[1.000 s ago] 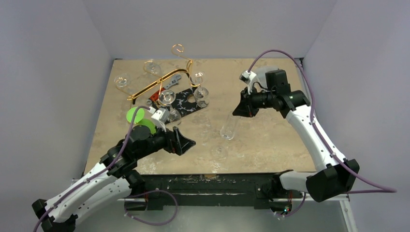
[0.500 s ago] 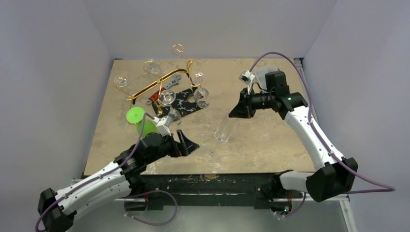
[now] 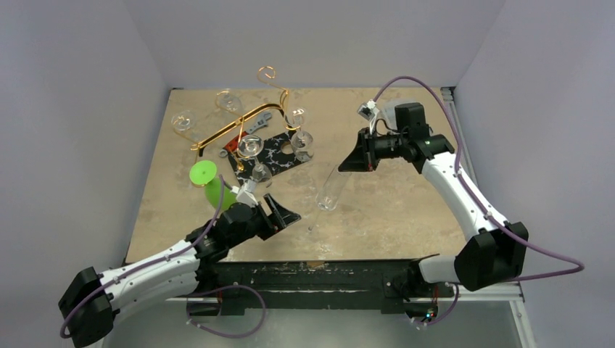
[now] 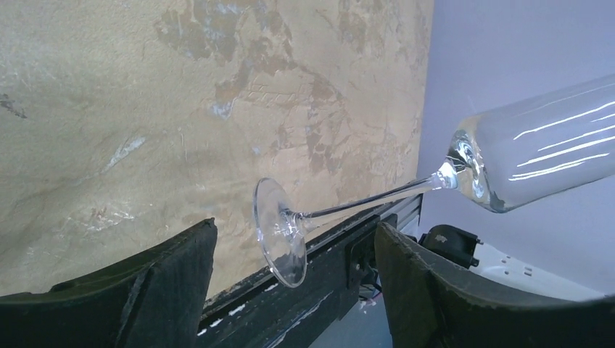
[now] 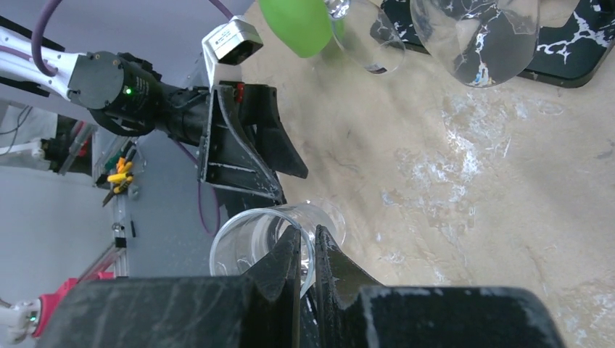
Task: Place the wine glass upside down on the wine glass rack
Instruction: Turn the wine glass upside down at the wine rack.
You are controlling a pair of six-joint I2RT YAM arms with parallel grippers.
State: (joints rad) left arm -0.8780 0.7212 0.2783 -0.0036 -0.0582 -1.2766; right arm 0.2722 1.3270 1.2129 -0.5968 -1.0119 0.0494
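Observation:
A clear wine glass (image 3: 327, 194) hangs tilted in the air over the table's near middle, bowl up and foot down. My right gripper (image 3: 344, 167) is shut on the bowl's rim, one finger inside and one outside, as the right wrist view shows (image 5: 308, 254). My left gripper (image 3: 289, 214) is open beside the foot. In the left wrist view the glass foot (image 4: 279, 233) sits between my open fingers (image 4: 178, 279) without touching them. The gold wire rack (image 3: 239, 125) stands at the far left with several clear glasses around it.
A black white-veined board (image 3: 272, 154) lies under the rack's right end. A green glass (image 3: 212, 185) hangs upside down from the rack left of my left arm. The table's near edge and black rail (image 4: 326, 290) run just below the glass foot.
My right gripper has carried the glass to the left. My left arm has moved down, bringing its open jaws around the glass foot.

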